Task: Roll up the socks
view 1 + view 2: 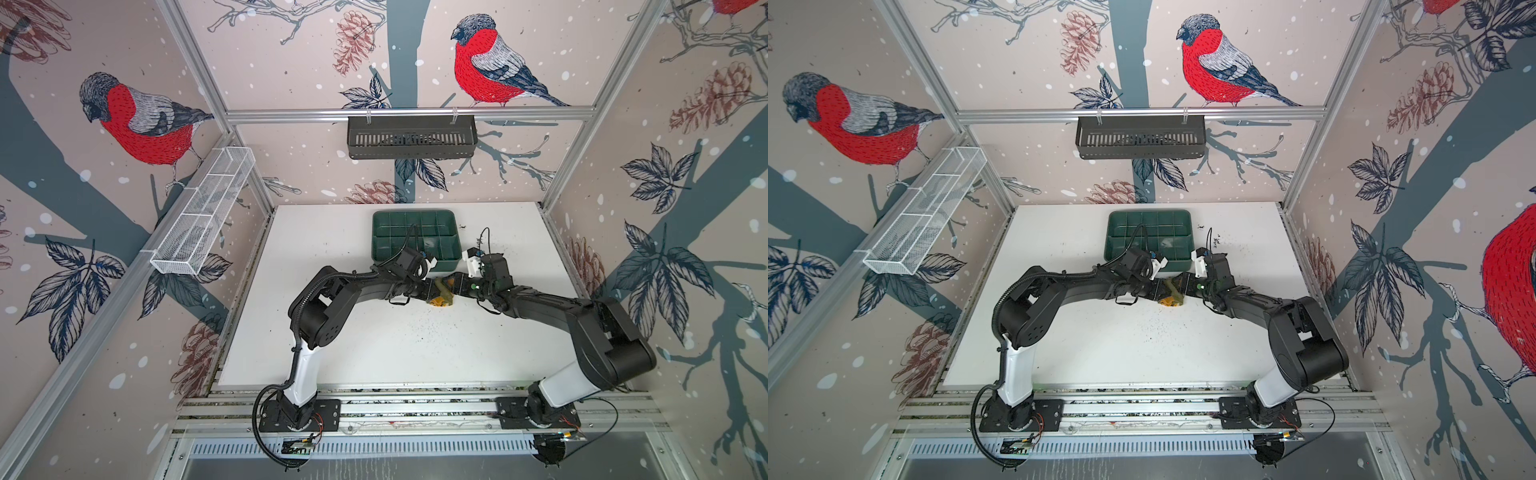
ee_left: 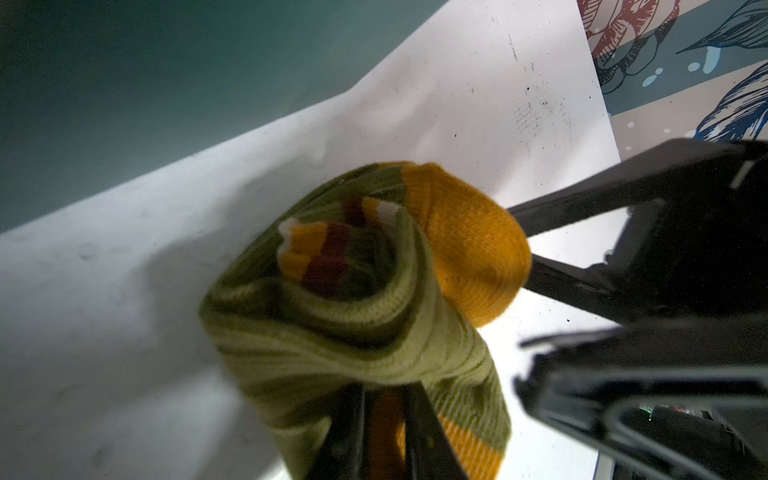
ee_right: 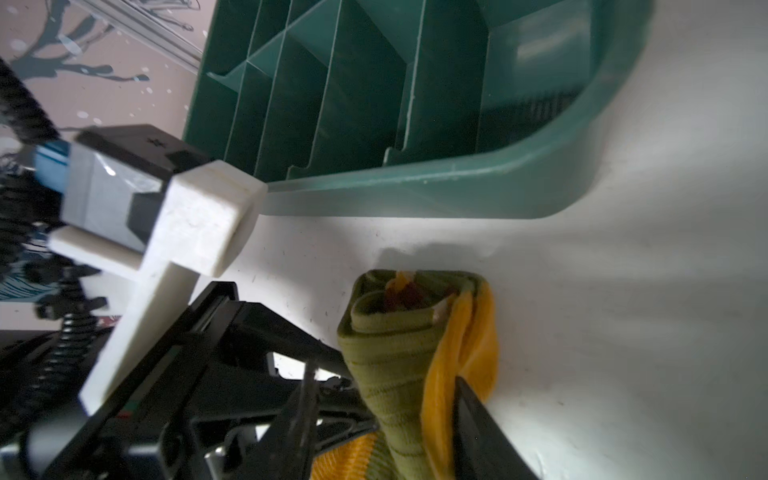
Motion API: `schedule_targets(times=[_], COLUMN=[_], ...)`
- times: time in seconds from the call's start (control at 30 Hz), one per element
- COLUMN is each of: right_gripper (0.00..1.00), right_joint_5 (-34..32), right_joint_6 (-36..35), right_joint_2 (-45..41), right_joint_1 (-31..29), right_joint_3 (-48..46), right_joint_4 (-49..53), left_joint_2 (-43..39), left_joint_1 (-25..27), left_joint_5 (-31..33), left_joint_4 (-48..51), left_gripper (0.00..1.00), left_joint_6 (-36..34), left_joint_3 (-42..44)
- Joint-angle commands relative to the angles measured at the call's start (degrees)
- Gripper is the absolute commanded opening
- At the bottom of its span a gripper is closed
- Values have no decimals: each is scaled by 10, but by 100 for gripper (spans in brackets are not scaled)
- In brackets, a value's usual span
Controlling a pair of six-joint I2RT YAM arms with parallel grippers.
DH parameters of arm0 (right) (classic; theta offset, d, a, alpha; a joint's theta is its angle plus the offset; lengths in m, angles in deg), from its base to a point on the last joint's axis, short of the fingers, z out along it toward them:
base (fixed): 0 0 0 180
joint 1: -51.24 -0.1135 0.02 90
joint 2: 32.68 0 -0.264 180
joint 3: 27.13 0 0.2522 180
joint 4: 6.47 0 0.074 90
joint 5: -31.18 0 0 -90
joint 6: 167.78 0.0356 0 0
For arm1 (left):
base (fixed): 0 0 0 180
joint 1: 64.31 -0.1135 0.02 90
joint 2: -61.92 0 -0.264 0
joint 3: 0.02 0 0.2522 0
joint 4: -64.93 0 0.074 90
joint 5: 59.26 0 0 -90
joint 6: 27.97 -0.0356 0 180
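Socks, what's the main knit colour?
Olive green; the socks show best in the left wrist view.

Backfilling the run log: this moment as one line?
stage: socks rolled up | left end effector: shut on socks | right end effector: closing on orange toe | tray: beside socks, apart

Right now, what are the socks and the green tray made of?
The socks: knitted yarn, matte and soft-looking; ribbed stitches show, fibre unclear. The green tray: probably moulded plastic, smooth with a slight sheen on its rim and thin rigid dividers.
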Motion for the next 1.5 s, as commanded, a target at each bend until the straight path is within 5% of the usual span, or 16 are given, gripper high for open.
schedule_targets(times=[0.0,0.57,1.0,1.47], right_gripper=[52,45,7,0], right_joint_5=[-16,-136,-175,-187], right_joint_6=[-25,-57,-80,-97], right_joint_2=[17,97,114,41], right_joint_1=[-12,-63,-77,-92], right_joint_3=[17,105,118,107], right_joint_4=[48,174,206,207], left_joint_2=[5,-18,-83,-186], left_joint_1=[0,-1,-11,-49], left_joint_5=[14,14,27,67], left_joint_4=[27,17,32,54], left_gripper=[21,21,21,22], left_joint_6=[-4,-2,-7,-14], left_joint_3=[1,18,43,113])
